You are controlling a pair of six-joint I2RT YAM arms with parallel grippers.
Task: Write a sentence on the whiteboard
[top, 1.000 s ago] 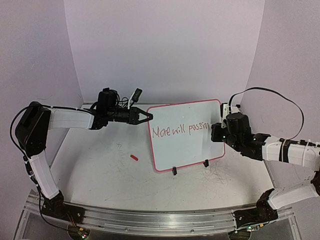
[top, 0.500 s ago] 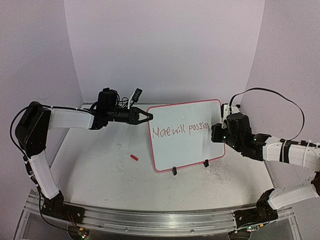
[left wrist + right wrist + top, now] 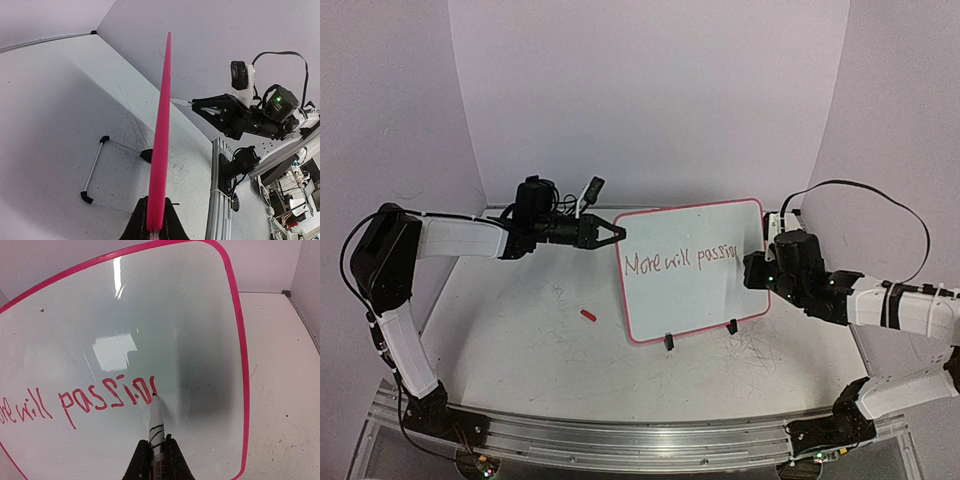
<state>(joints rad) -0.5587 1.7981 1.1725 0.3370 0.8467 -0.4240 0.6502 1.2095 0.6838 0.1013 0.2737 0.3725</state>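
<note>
The whiteboard (image 3: 705,290) stands upright on two black clip feet, its face toward me. Red lettering (image 3: 680,260) runs in one line across its middle. My left gripper (image 3: 617,233) is shut on the board's upper left edge; the left wrist view shows the pink rim (image 3: 161,135) edge-on between the fingers. My right gripper (image 3: 763,262) is at the board's right side, shut on a white marker (image 3: 156,427). The marker's red tip touches the board at the end of the lettering (image 3: 107,400), seen close in the right wrist view.
A small red marker cap (image 3: 588,315) lies on the table left of the board. A thin wire stand (image 3: 95,170) shows behind the board in the left wrist view. Purple walls close in the back and both sides.
</note>
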